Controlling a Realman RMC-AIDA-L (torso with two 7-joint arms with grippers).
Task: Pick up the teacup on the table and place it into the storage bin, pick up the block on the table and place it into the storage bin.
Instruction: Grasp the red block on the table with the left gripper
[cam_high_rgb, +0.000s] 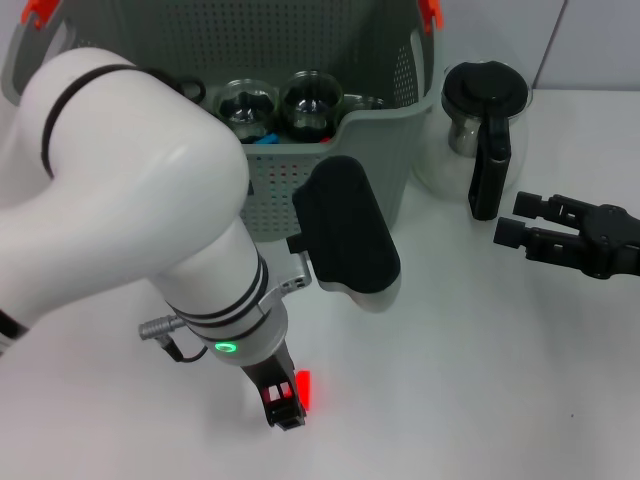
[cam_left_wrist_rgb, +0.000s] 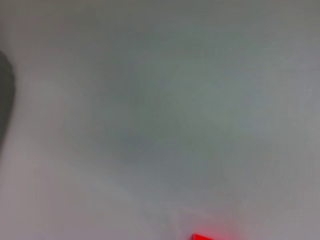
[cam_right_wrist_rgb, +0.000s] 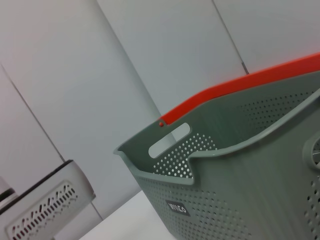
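The head view shows the left gripper (cam_high_rgb: 284, 408) low over the white table (cam_high_rgb: 470, 380), its fingers slightly apart beside a red block (cam_high_rgb: 303, 388) near the table's front edge. The left wrist view gives only blurred table surface and a sliver of the block (cam_left_wrist_rgb: 202, 237). The right gripper (cam_high_rgb: 525, 222) hovers above the table at the right, its fingers apart and empty, just beside a glass jug (cam_high_rgb: 480, 130) with a black lid. The storage bin (cam_high_rgb: 385, 150) stands at the back, holding glass teacups (cam_high_rgb: 310, 100). The left arm's bulky elbow hides much of the bin's front wall. The right wrist view shows the bin's (cam_right_wrist_rgb: 240, 165) black label (cam_right_wrist_rgb: 178, 208) and orange rim strip (cam_right_wrist_rgb: 240, 90).
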